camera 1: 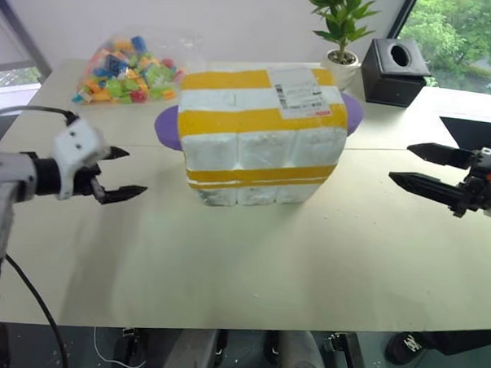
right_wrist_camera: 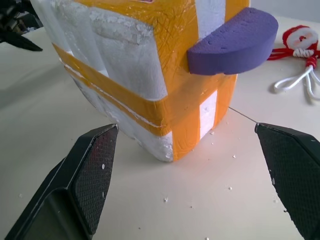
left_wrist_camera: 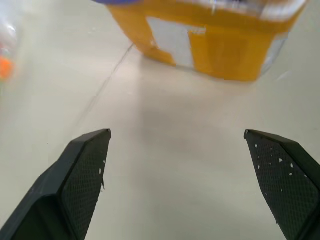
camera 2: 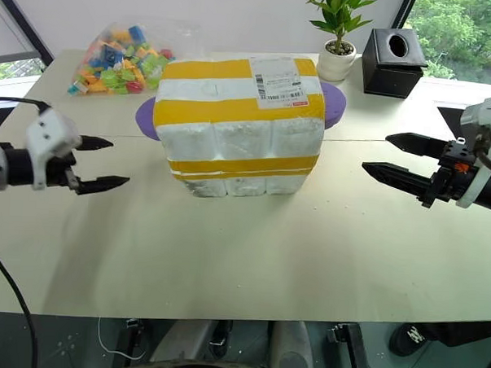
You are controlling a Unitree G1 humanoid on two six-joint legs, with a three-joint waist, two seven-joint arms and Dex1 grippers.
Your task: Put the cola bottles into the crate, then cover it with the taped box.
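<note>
The taped box (camera 1: 261, 111), white foam with wide yellow bands and a printed label on top, stands in the middle of the table. Its lower part is white foam with a yellow strip, and the crate is not in view. The cola bottles are hidden. My left gripper (camera 1: 137, 172) hovers open left of the box, a short gap away, with nothing between its fingers (left_wrist_camera: 85, 170). On the other side, my right gripper (camera 1: 400, 162) is open and empty, pointing at the box's right end (right_wrist_camera: 150, 75).
A purple foam piece (camera 1: 165, 125) sticks out from each end of the box. A clear bag of colourful blocks (camera 1: 128, 69) lies at the back left. A potted plant (camera 1: 342, 66) and a black tissue box (camera 1: 395, 72) stand at the back right. A small Santa toy on a cord (right_wrist_camera: 300, 42) lies beyond.
</note>
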